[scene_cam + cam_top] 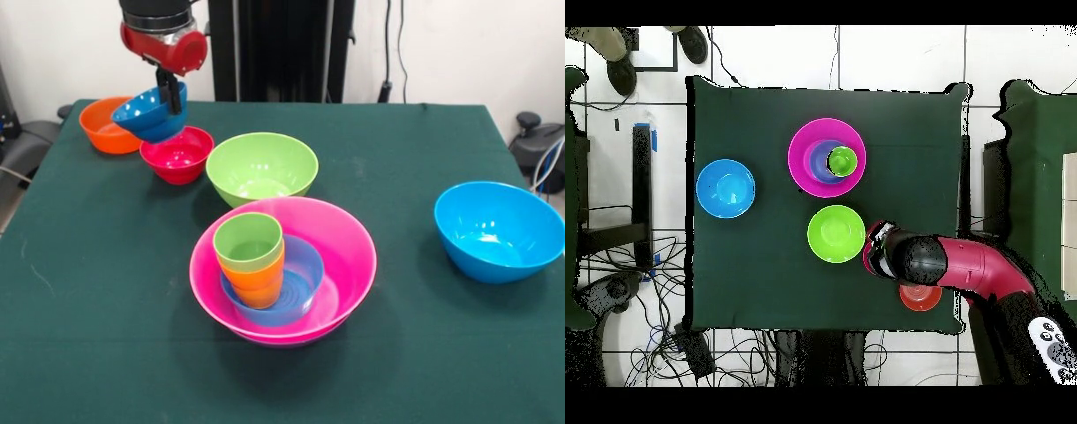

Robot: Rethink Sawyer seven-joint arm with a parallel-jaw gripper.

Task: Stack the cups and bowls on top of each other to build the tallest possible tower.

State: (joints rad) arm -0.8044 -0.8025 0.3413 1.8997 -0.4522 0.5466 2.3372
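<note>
Gripping the dark-blue bowl (150,115) by its rim, tilted above the red bowl (178,155), our gripper (169,92) hangs well apart from the tower (282,265), light green cup (249,240) topmost.

You see glossy smooth plastic bowls (282,269) and ribbed plastic cups (250,256) on a matt green cloth-covered table (397,353); the arm's (965,268) red shell shines.

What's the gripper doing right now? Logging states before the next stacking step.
Gripper: shut on the dark-blue bowl, held tilted in the air above the red bowl.
</note>
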